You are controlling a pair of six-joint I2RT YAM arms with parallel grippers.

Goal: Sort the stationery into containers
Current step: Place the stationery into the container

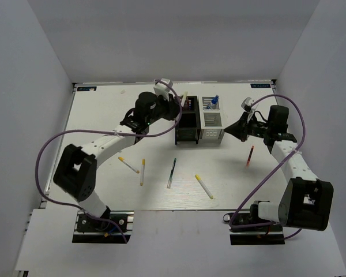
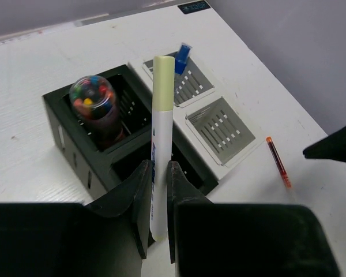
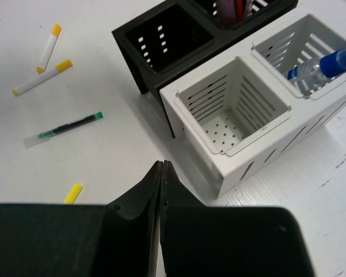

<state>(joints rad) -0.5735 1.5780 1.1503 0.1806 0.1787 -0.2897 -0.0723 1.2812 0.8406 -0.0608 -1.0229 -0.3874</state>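
Observation:
My left gripper (image 1: pixel 176 107) (image 2: pixel 158 168) is shut on a white pen with a yellow end (image 2: pixel 161 133) and holds it upright over the black holder (image 1: pixel 186 126) (image 2: pixel 56 104). A pink tube with a clear domed cap (image 2: pixel 92 99) stands in the black holder's far cell. The white holder (image 1: pixel 211 126) (image 3: pixel 311 109) stands beside it, with the blue-capped bottle (image 1: pixel 214 102) (image 3: pixel 322 65) in its far cell. My right gripper (image 1: pixel 231 129) (image 3: pixel 162 165) is shut and empty, near the white holder's front corner. The red pen (image 1: pixel 249 156) (image 2: pixel 278 161) lies on the table right of the holders.
Three white pens with yellow ends (image 1: pixel 128 164) (image 1: pixel 142 172) (image 1: pixel 204 186) and a dark pen (image 1: pixel 172 173) lie on the white table in front of the holders. Grey walls enclose the table on three sides. Purple cables loop off both arms.

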